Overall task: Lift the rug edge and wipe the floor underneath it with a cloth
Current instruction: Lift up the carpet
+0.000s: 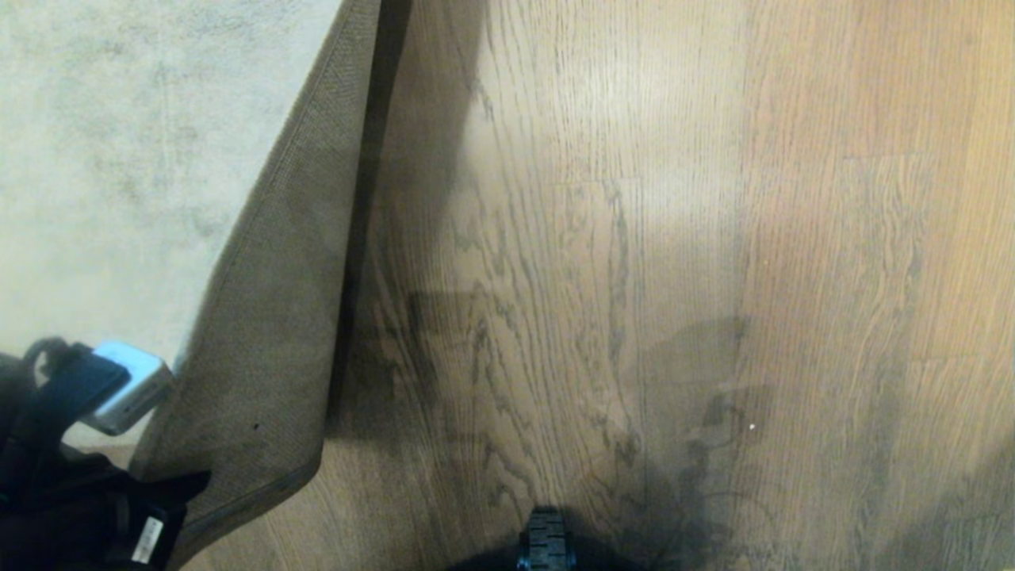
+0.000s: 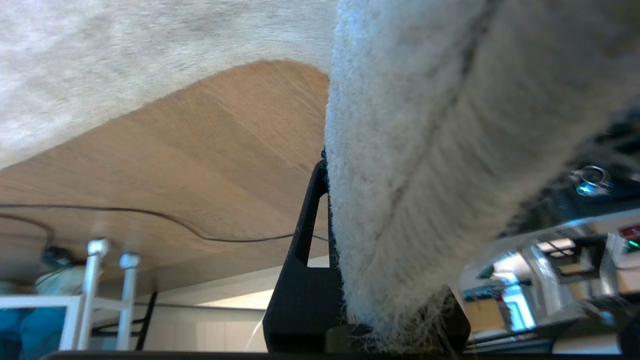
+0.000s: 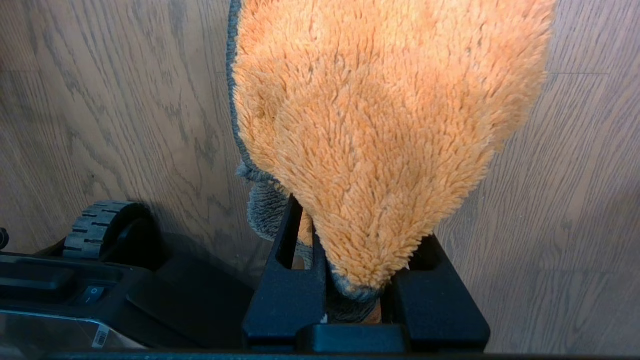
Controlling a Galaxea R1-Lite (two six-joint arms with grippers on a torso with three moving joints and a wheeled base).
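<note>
The rug edge (image 1: 270, 317) is raised off the floor (image 1: 634, 277) on the left, with its tan woven backing turned towards me. My left gripper (image 1: 178, 492) sits at the rug's near corner, low on the left. In the left wrist view, that gripper (image 2: 380, 200) is shut on the rug edge (image 2: 425, 175). One black finger (image 2: 305, 240) shows beside the pile and the other is hidden behind it. The orange cloth (image 3: 380, 125) with its grey border hangs over the planks from my right gripper (image 3: 350, 235), which is shut on it. That gripper is outside the head view.
My base's black wheel (image 1: 545, 543) is at the near edge of the bare planks. In the left wrist view, a thin black cable (image 2: 200, 232) lies on the floor. White metal legs (image 2: 95, 290) stand by the wall, and shiny equipment (image 2: 550, 260) lies beyond the rug.
</note>
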